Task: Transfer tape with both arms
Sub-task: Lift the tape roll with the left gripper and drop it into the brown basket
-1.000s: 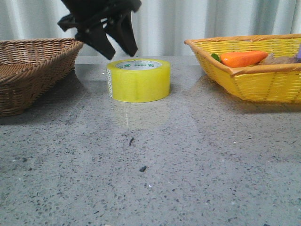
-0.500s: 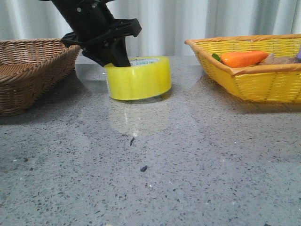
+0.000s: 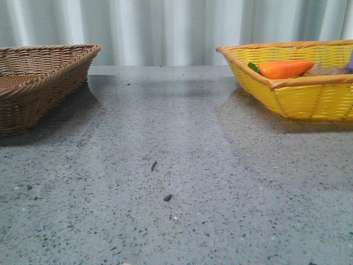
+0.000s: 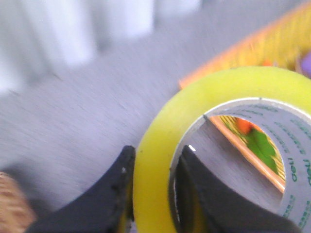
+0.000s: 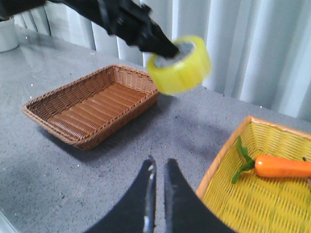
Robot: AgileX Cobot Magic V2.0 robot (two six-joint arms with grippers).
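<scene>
The yellow tape (image 5: 182, 65) with its white core hangs in the air above the grey table, between the two baskets, in the right wrist view. My left gripper (image 5: 160, 46) is shut on the roll's wall, one finger outside and one inside the core; this shows close up in the left wrist view, gripper (image 4: 156, 155), tape (image 4: 218, 85). My right gripper (image 5: 160, 165) is open and empty, low over the table beside the yellow basket. Neither gripper nor the tape shows in the front view.
A brown wicker basket (image 3: 38, 83) stands at the left, also seen in the right wrist view (image 5: 92, 104). A yellow basket (image 3: 298, 94) at the right holds an orange carrot (image 3: 284, 68). A pale curtain hangs behind the table.
My left gripper came down on the tape, closed on its wall, tilted it, then lifted it up out of the front view. The table spot where it stood is now bare.
</scene>
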